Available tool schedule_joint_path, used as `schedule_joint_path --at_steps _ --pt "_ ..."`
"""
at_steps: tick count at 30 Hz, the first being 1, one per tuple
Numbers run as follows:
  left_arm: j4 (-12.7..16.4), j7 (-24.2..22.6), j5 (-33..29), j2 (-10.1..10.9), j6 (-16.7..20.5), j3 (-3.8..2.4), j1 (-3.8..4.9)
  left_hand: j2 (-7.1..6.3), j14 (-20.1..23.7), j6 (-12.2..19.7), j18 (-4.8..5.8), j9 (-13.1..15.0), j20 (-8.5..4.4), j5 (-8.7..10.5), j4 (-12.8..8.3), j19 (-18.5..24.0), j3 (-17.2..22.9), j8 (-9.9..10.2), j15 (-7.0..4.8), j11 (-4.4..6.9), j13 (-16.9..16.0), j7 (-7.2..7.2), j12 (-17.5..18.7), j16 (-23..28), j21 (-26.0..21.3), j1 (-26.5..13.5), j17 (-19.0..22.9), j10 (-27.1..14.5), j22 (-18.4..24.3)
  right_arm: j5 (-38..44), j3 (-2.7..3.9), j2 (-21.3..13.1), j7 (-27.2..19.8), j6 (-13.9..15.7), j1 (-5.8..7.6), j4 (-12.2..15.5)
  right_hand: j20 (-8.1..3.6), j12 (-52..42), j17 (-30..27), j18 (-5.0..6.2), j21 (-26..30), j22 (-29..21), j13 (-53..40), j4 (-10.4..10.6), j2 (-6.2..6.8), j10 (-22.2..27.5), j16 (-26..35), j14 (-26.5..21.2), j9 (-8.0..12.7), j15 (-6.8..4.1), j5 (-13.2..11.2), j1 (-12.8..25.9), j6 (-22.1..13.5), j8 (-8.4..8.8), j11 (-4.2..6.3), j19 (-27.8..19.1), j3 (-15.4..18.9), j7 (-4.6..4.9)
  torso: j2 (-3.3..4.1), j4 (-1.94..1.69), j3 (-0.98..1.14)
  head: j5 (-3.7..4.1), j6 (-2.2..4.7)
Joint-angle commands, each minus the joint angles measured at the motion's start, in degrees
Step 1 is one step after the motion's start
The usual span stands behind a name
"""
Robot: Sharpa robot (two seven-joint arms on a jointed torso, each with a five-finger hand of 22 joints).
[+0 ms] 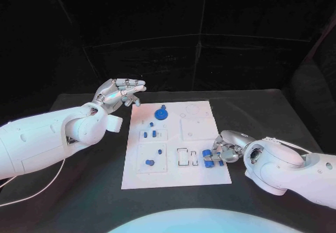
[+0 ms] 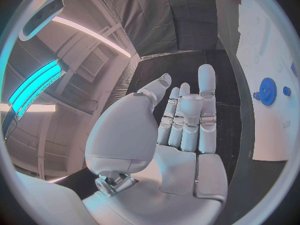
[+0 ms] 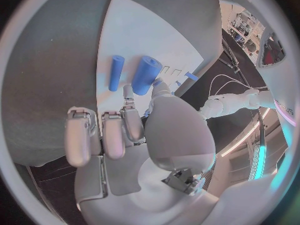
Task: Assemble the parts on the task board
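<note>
- Head view: the board [image 1: 175,179] lies mid-table, and the right hand [image 1: 227,148] sits at its right edge, low over two blue pegs [image 1: 209,158] near the lower right corner.
- Right wrist view: a thick peg [image 3: 145,75] and a thin peg [image 3: 116,72] lie side by side on the board, apart from each other. A fingertip [image 3: 127,91] and the thumb reach to the near end of the thick peg; whether they pinch it or only touch it I cannot tell. The other fingers are curled back, empty.
- Left hand [image 1: 120,92] is raised off the board's upper left corner, fingers partly bent and close together, holding nothing; its wrist view shows the bare palm.
- Other parts: a blue gear [image 1: 161,114] near the top of the board, small pieces [image 1: 147,134] in the middle, one more [image 1: 150,162] lower left.
- Handling, as a judgement: the pegs look like rigid, light plastic, smooth and round, so they will likely roll or slip under a sideways push. Best taken across the barrel near mid-length, thumb against finger, with a firm but not heavy squeeze.
- The thin peg lies close by and could be knocked when the thick one is lifted.
</note>
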State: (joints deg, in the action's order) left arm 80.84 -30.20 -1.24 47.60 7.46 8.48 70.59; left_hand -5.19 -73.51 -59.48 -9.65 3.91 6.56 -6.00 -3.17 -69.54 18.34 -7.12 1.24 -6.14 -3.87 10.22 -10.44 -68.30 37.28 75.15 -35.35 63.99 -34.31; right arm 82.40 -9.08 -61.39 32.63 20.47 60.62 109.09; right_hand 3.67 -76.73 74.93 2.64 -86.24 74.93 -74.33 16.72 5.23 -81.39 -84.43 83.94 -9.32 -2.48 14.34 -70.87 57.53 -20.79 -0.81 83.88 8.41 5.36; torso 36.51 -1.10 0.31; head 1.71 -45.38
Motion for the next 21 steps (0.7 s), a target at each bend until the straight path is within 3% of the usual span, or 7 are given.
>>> schedule_joint_path --at_steps 1,15,21 --pt "0.0 -1.0 -0.2 0.1 -0.7 -0.04 0.08 0.47 0.4 -0.2 -0.88 0.1 0.19 -0.11 0.0 0.0 -0.2 -0.3 -0.23 0.27 0.0 -0.38 -0.3 0.3 -0.4 -0.1 0.0 0.1 0.1 1.7 0.00 0.3 0.4 -2.5 -0.15 -0.3 -0.07 -0.4 2.2 -1.18 -0.3 10.2 -0.1 -0.1 -0.32 -0.3 -0.4 3.8 -0.1 -0.48 -0.3 0.4 0.2 -0.15 0.05 2.1 0.4 -0.19 0.01 -0.01 0.02 -0.03 -0.07" --pt "0.2 -0.7 -0.2 0.4 -1.0 -0.04 0.08 0.51 0.4 -0.2 -0.88 0.1 0.17 -0.11 0.0 0.0 -0.3 -0.4 -0.26 0.31 0.0 -0.42 -0.3 0.4 -0.4 -0.1 0.1 0.1 0.1 2.9 0.00 2.3 0.5 -3.5 -1.00 -1.8 -0.18 -0.2 2.2 -1.17 -0.2 10.2 -0.1 -0.3 -0.90 -0.3 -0.4 3.8 -0.3 -0.60 -0.2 -0.5 0.4 -0.39 0.17 2.1 0.4 -0.31 0.03 -0.06 -0.01 -0.02 -0.19" --pt "0.2 -0.6 -0.2 0.4 -1.1 -0.04 0.08 0.51 0.4 -0.2 -0.88 0.1 0.17 -0.11 0.0 0.0 -0.3 -0.4 -0.26 0.31 0.0 -0.42 -0.3 0.4 -0.4 -0.1 0.1 0.1 0.1 3.4 0.01 2.5 0.5 -1.9 -1.18 -1.9 -0.40 -0.3 2.7 -1.26 -0.5 10.5 -0.7 -0.8 -2.36 -0.6 -0.6 3.8 -0.8 -0.84 2.6 -2.8 1.1 -0.96 0.45 2.3 0.3 -0.61 -0.04 0.00 -0.02 -0.31 -0.36"
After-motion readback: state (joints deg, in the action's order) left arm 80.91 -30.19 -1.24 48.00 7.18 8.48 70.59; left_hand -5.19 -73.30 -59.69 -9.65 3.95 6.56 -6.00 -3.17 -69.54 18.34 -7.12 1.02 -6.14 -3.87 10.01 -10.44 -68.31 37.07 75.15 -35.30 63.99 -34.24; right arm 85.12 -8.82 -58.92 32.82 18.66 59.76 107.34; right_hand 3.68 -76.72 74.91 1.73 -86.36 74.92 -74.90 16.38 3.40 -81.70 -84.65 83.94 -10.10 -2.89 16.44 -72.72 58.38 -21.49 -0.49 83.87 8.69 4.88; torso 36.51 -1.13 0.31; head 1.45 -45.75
